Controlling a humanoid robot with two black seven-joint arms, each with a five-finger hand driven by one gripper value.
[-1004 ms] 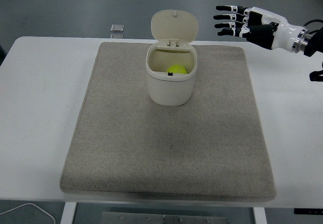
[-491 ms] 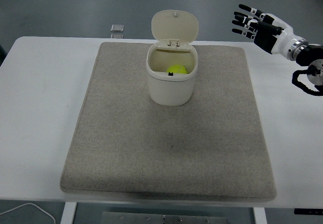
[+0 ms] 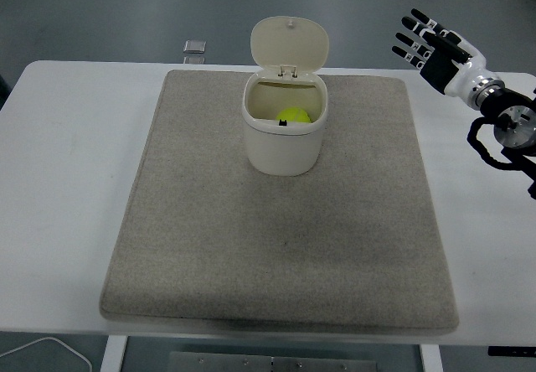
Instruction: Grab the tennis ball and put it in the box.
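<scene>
A cream box with its hinged lid standing open sits on the grey mat, toward the mat's far middle. A yellow-green tennis ball lies inside the box. My right hand is raised at the far right, well away from the box, its fingers spread and empty. The left arm does not show.
A small grey square object sits just past the white table's far edge, beyond the mat's far left corner. A white cable shows below the table's near left edge.
My right hand has pulled back to the right and turned so its fingers point up and away. The ball and box have not moved.
</scene>
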